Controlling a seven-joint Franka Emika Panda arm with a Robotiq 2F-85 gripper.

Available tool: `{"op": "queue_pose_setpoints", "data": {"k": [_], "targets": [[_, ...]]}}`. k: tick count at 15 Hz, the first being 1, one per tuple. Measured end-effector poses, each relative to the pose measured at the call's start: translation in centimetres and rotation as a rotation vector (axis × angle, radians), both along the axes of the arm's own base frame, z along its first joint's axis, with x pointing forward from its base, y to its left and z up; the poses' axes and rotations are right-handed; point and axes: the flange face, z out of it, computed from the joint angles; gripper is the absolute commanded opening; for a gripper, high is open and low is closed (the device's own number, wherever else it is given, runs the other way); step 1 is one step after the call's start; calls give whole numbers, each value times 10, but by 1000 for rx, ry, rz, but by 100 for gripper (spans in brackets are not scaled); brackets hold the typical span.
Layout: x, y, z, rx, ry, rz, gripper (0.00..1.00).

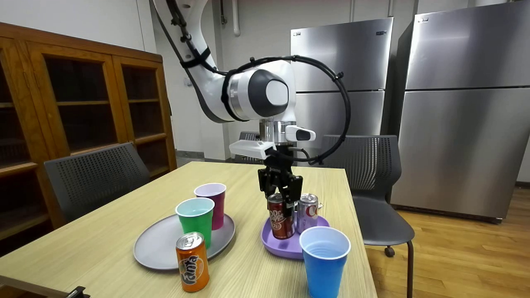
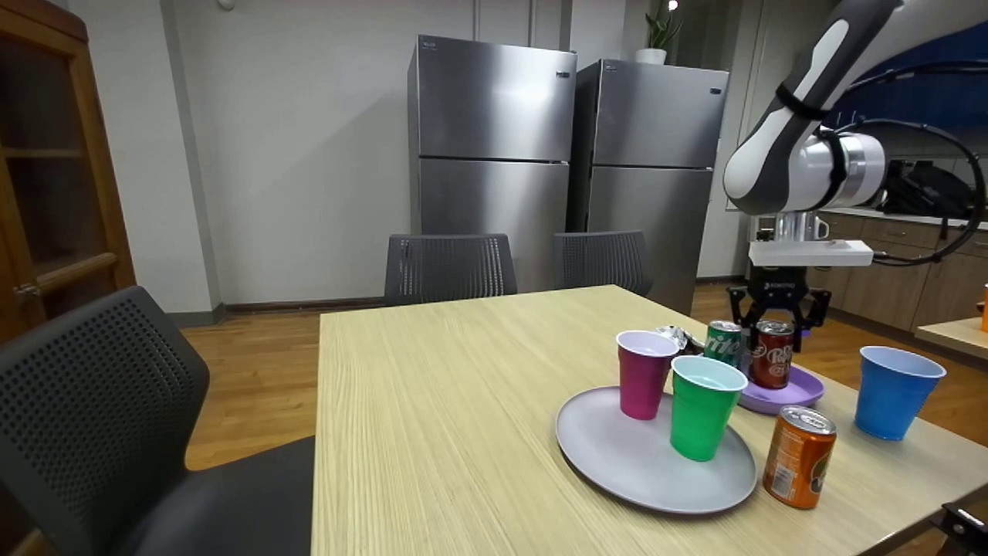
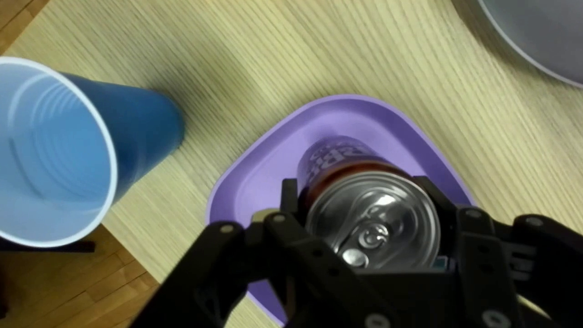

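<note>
"While the gripper [image 2: 773, 340] hangs low, what does it have?"
"A Dr Pepper can [image 1: 280, 223], clasped between jaws standing partway apart; it seems to hang upright just above the purple plate [image 3: 255, 164]."
"Which step, then?"
"Picking it up or setting it down, I'd judge; I can't tell which. Either way, the next move calls for a straight vertical path, sparing the silver can [image 1: 307, 213] alongside."
"And farther out?"
"The blue cup [image 1: 325, 265], then the Fanta can [image 2: 800, 459] and the grey plate [image 2: 617, 455]."
</note>
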Motion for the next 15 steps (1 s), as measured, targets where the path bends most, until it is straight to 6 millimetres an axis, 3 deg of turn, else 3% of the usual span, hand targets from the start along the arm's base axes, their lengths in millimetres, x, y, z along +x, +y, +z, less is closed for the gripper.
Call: {"op": "queue_pose_setpoints", "data": {"k": [15], "targets": [[17,3,-22,7,13,-4,38]]}}
